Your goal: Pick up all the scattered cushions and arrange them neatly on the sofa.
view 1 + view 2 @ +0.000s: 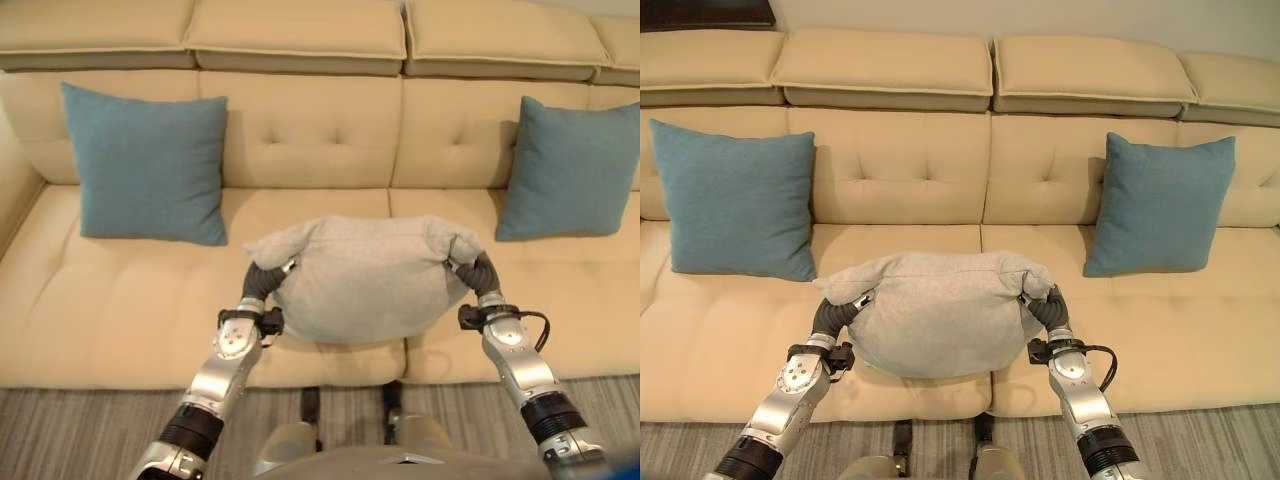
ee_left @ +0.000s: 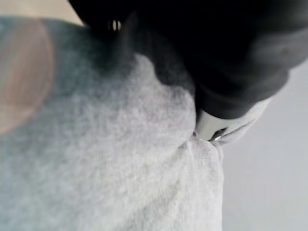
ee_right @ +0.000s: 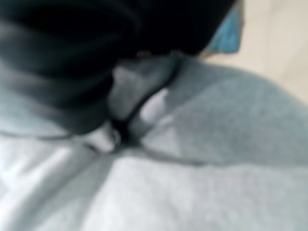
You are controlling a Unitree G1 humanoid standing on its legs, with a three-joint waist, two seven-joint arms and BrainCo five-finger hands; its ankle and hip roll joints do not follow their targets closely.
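The grey cushion hangs widthwise between the left hand and right hand, each clamped on a corner; the sofa gap between the blue cushions lies straight ahead

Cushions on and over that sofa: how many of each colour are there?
Square blue fabric cushions: 2, one at the left and one at the right, leaning on the sofa's backrest.
Soft grey fabric cushion: 1, held by its upper corners.
Total: 3
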